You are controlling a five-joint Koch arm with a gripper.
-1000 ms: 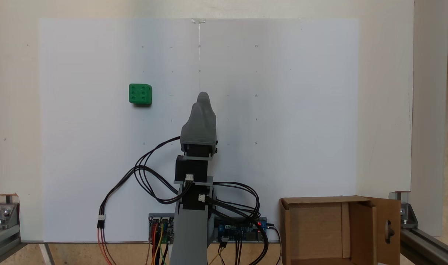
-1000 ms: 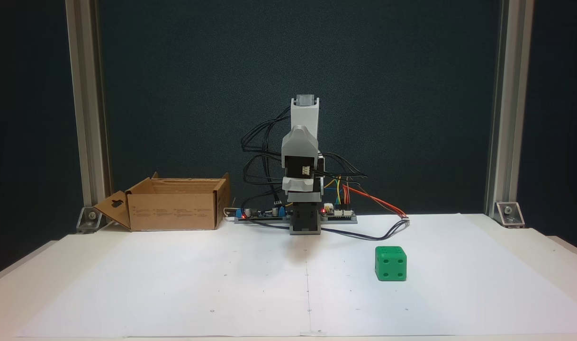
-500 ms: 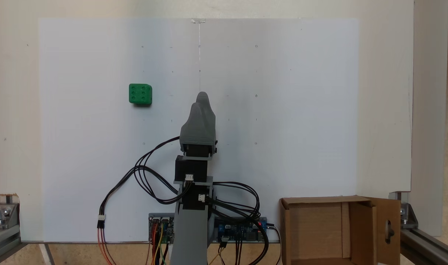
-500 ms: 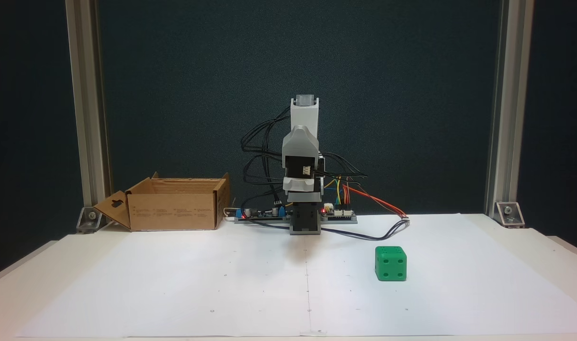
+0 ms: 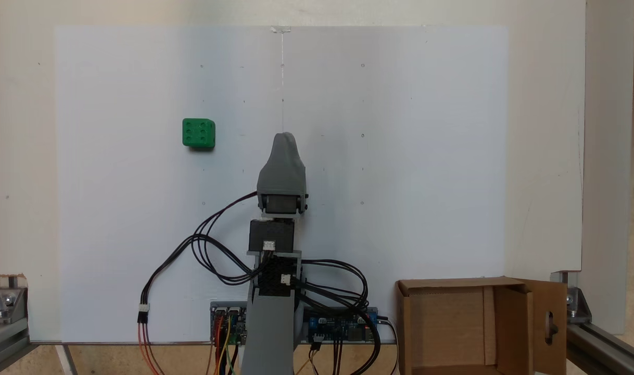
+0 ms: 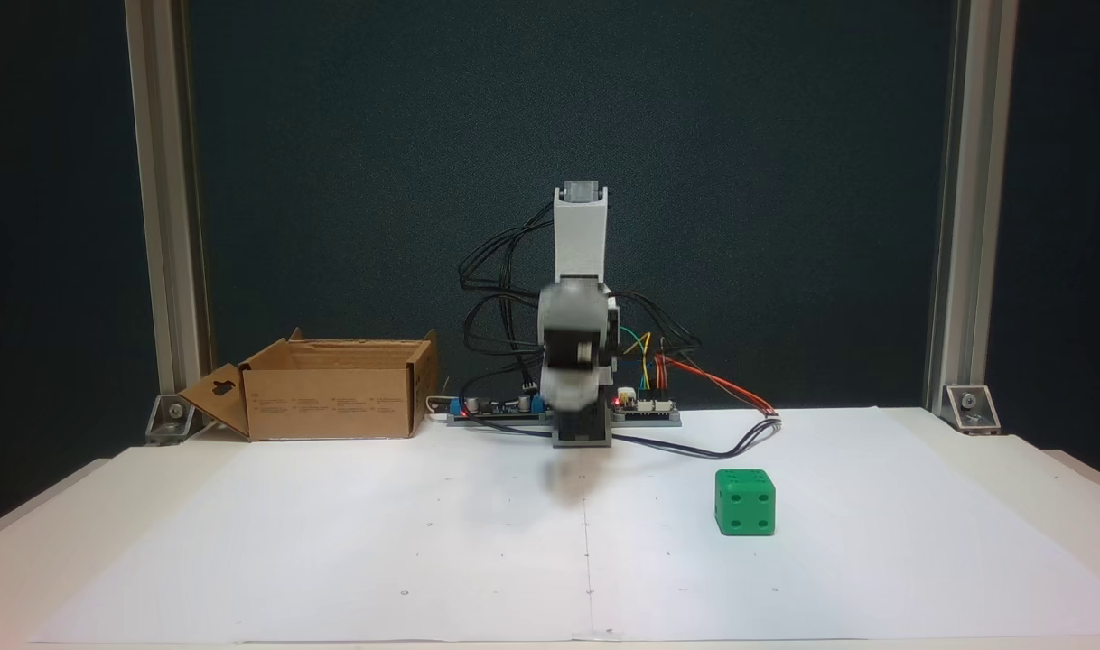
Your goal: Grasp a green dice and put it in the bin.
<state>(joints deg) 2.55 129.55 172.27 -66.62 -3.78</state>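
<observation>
Front fixed view, near to far: green dice (image 6: pixel 745 502) on the white sheet (image 6: pixel 333 542), at 4 o'clock from the gripper (image 6: pixel 570 411), well apart. Gripper blurred; jaws overlap in both fixed views, spread cannot be told. Bin (image 6: pixel 333 397) at 9 o'clock, flaps open.
</observation>
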